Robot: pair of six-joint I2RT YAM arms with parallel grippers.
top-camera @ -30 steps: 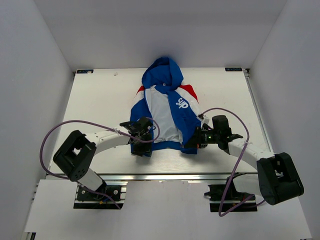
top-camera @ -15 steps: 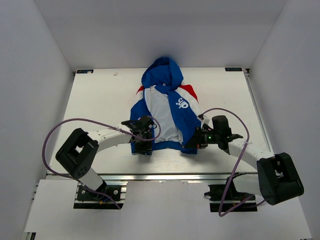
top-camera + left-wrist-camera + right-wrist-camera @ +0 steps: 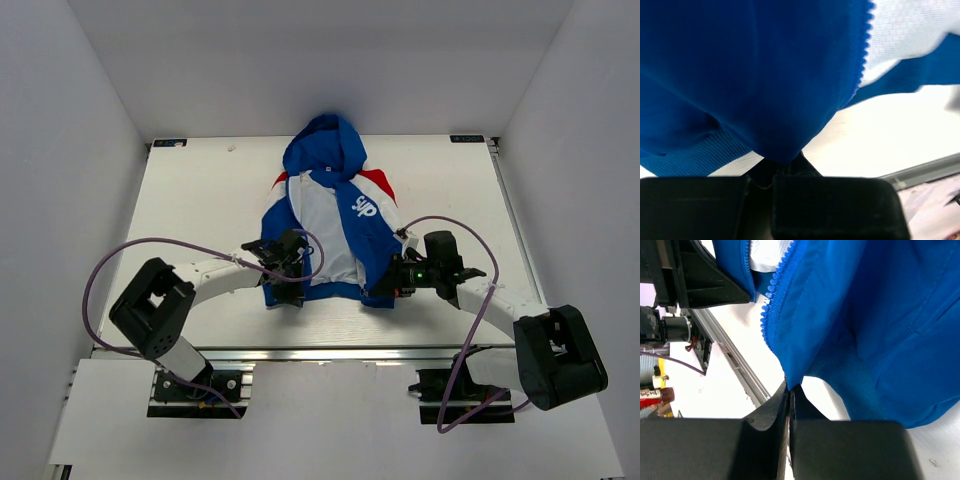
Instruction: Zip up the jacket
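Note:
The blue hooded jacket (image 3: 335, 215) lies open on the white table, hood at the far side, white lining showing, red shoulders and white chest lettering. My left gripper (image 3: 283, 283) is shut on the jacket's left bottom hem; the left wrist view shows blue fabric (image 3: 765, 90) pinched at the fingertips and a zipper edge (image 3: 866, 45). My right gripper (image 3: 385, 283) is shut on the right bottom hem; the right wrist view shows the blue front panel (image 3: 855, 315) pinched there, with blue zipper teeth (image 3: 776, 290) along its edge. The zipper is open.
The white table (image 3: 200, 200) has a metal rail along its near edge (image 3: 330, 352). Purple cables (image 3: 150, 248) loop from both arms. White walls enclose the table on three sides.
My left gripper has closed on the hem. The right arm and the jacket look unchanged.

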